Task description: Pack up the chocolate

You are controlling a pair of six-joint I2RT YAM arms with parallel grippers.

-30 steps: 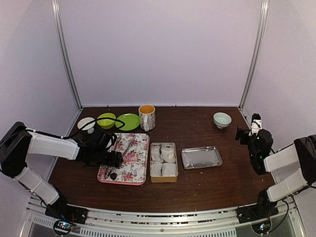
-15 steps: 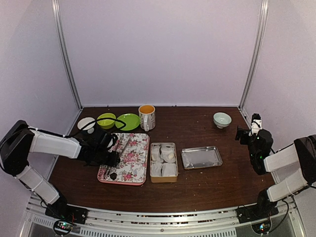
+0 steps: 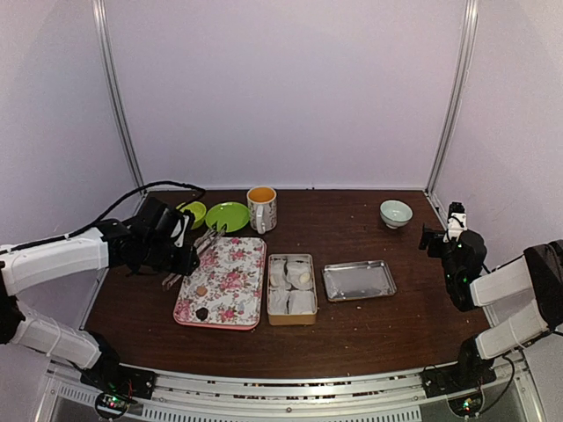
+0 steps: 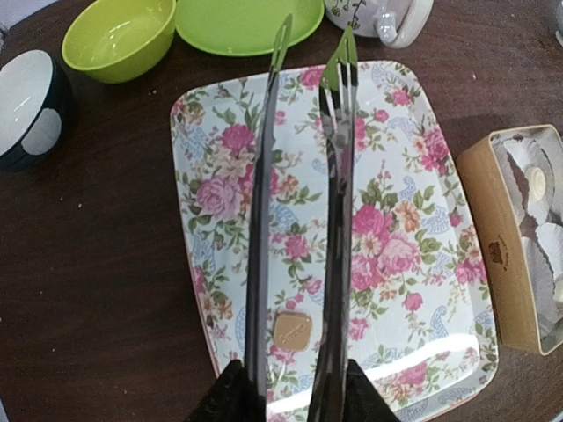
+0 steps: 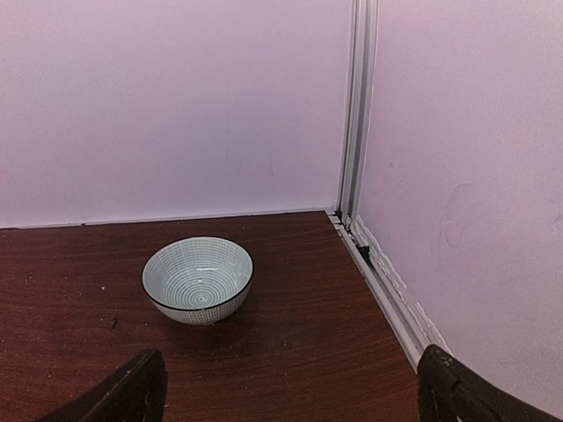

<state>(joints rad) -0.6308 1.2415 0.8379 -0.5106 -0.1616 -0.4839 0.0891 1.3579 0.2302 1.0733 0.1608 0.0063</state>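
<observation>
The chocolate (image 3: 202,312), a tiny dark lump, lies on the near left part of the floral tray (image 3: 236,272); it is out of the left wrist view. A small tan square piece (image 3: 201,290) (image 4: 292,331) rests on the tray just beyond it. My left gripper (image 3: 176,261) (image 4: 296,397) hovers over the tray's left edge, shut on metal tongs (image 3: 204,242) (image 4: 334,176), whose two arms reach over the tray (image 4: 396,290) with nothing between their tips. My right gripper (image 3: 431,237) (image 5: 290,396) is open at the far right, holding nothing.
A tan tin (image 3: 291,288) of white wrapped cakes stands right of the tray, with a metal pan (image 3: 359,280) beside it. Behind the tray stand a green bowl (image 4: 119,35), a green plate (image 3: 229,216) and a mug (image 3: 261,207). A black-and-white bowl (image 4: 26,105) sits left; a pale blue bowl (image 5: 198,280) sits far right.
My left gripper closed on the tongs, lifted off the tray and drew back to the left. The tan square piece now shows on the tray. The right arm has not moved.
</observation>
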